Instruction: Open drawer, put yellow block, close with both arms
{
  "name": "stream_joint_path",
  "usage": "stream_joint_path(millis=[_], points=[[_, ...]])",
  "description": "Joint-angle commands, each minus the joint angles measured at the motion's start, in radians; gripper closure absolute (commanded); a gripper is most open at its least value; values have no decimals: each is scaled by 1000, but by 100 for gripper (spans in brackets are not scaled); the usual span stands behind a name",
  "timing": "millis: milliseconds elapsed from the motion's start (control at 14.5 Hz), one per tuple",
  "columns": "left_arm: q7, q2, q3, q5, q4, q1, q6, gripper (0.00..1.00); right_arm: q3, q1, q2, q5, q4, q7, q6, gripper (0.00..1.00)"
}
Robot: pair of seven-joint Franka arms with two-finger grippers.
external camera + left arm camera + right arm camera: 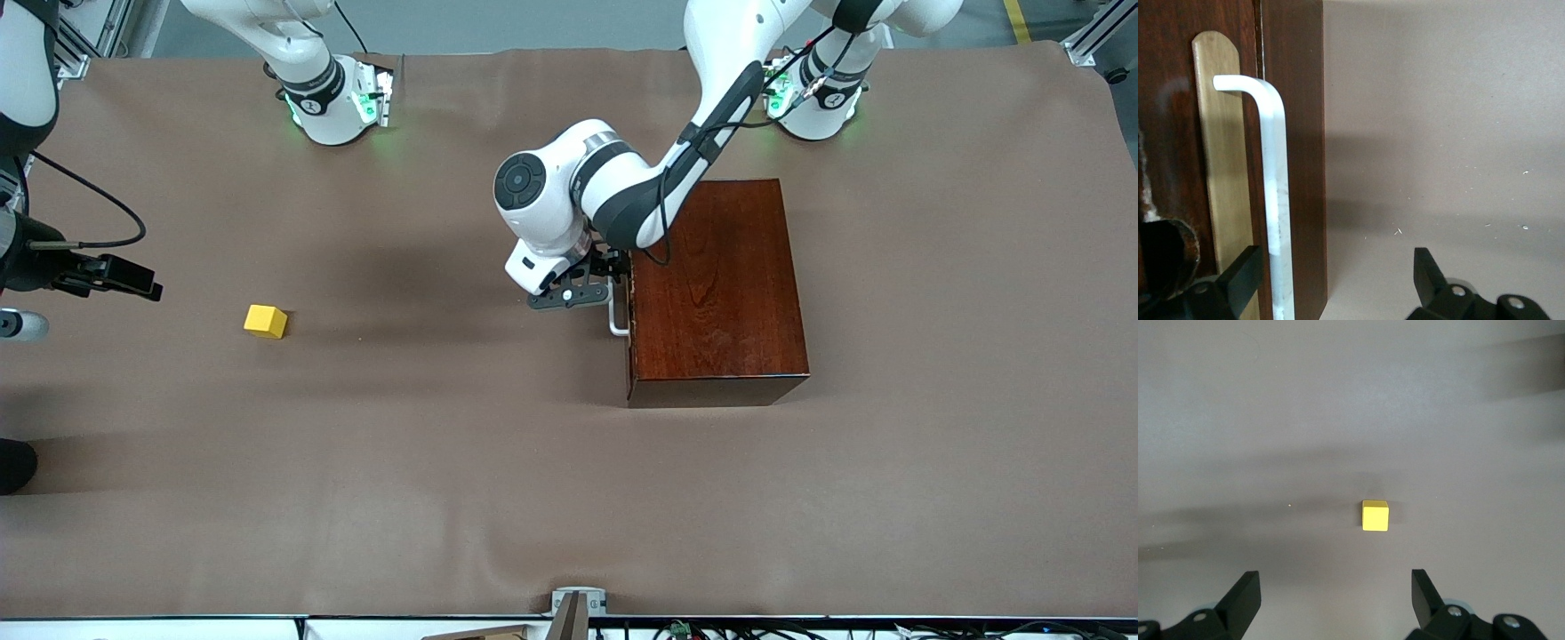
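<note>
Two arms are working at the brown worktop [444,462]. We are seeing the left end effector [1335,283] spread open around the white handle [1275,200] of the drawer [1221,153], which is sitting shut in the dark wooden box [720,284]. We are seeing the right end effector [1335,600] fully open, holding nothing, hovering over the worktop near the yellow block [266,321], which is lying toward the right arm's end. No readable writing.

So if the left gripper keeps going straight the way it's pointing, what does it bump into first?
Probably the worktop: the open left gripper already straddles the white handle, pointing nearly straight down beside the wooden box.
</note>
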Motion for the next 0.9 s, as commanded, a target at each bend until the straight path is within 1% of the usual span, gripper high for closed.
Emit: stream_joint_path(millis=[0,138,276,414,828], points=[[-4,23,8,-10,36,-2,-40,0,8,-5,-15,-14,1,10,-14,0],[-39,32,8,-14,38,-5,-24,0,9,-5,-15,-14,1,9,-14,0],[-76,36,8,-16,40,-5,25,0,5,-8,-20,-14,-1,-6,-20,0],[-76,35,8,-17,44,-5,59,0,5,-36,-26,-9,-1,-45,-31,0],[-76,38,-3,-25,46,-7,130,0,6,-36,-26,-9,-1,-47,-33,0]])
